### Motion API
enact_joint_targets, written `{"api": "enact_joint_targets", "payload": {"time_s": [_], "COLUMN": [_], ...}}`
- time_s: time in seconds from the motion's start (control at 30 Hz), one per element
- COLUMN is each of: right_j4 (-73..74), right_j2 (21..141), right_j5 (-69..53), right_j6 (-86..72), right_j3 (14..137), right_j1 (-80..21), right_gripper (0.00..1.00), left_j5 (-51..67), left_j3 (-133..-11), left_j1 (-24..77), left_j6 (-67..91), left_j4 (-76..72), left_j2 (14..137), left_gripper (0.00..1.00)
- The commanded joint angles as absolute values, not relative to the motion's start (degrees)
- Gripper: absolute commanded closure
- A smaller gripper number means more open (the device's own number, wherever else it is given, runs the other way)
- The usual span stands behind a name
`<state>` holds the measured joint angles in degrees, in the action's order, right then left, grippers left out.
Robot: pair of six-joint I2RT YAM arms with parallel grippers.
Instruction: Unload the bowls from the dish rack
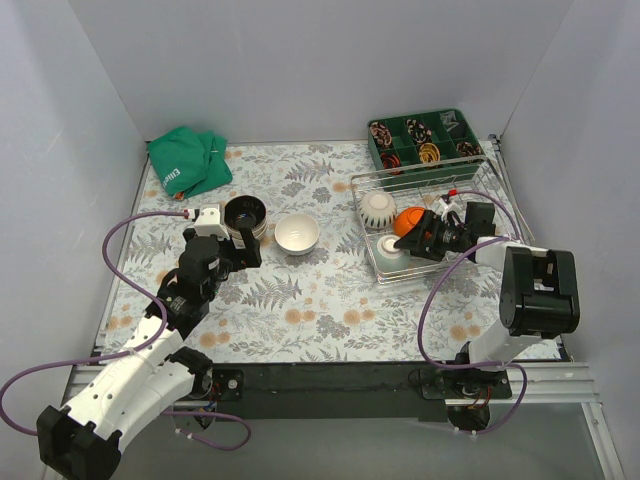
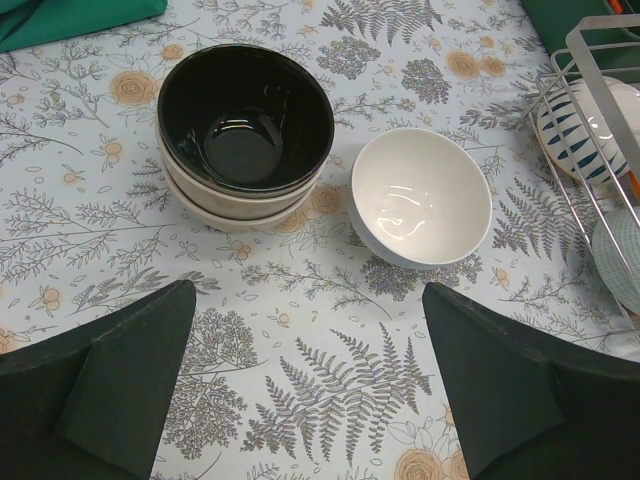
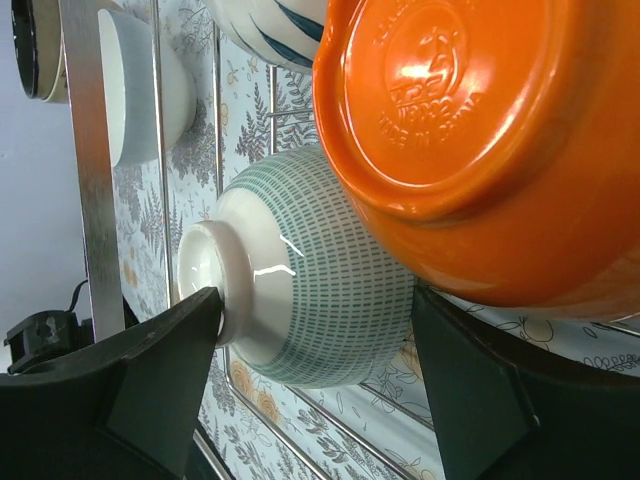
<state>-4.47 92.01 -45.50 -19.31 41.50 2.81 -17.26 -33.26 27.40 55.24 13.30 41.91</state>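
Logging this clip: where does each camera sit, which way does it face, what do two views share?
Top external: above and behind the bases, looking down on the floral table; both arms, left end effector and right end effector, show.
Left wrist: low over the table, facing the dark bowl and white bowl; its open fingers show.
Right wrist: inside the dish rack, close on the green-patterned bowl and orange bowl; its fingers flank the former.
Shared: dark and white bowls in top external and left wrist.
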Motion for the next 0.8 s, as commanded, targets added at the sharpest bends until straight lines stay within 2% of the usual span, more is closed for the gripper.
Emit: {"api": "enact_joint_targets", "payload": {"time_s": [0.0,0.1,0.33,0.4,0.53,0.77], "right_j4": [-1.41,-1.41,-0.53,-0.44,-0.44,-0.09], "right_j2": [94.57,94.57,92.73,91.50,88.16,81.57], "right_j5": [-43.33,-44.56,-45.62,-45.62,-44.48,-41.67], "right_j6": [-16.35,-16.43,-16.79,-17.22,-18.28,-19.51], "right_j3": [39.73,40.08,40.60,40.61,40.87,42.45], "right_j1": [2.55,2.81,2.90,2.90,2.90,2.90], "right_gripper": [0.19,0.26,0.58,0.64,0.85,0.99], "left_j5": [-16.96,-16.88,-16.61,-16.52,-16.35,-16.35], "left_j3": [-33.05,-33.13,-33.05,-33.13,-33.13,-33.13], "left_j1": [27.51,27.60,27.51,27.51,27.51,27.51], "left_j6": [54.40,54.49,54.41,54.49,54.49,54.41], "left_j4": [12.66,12.66,12.74,12.66,12.74,12.66], "left_j2": [41.40,41.48,41.48,41.48,41.66,41.66], "left_gripper": [0.02,0.02,0.02,0.02,0.02,0.02]}}
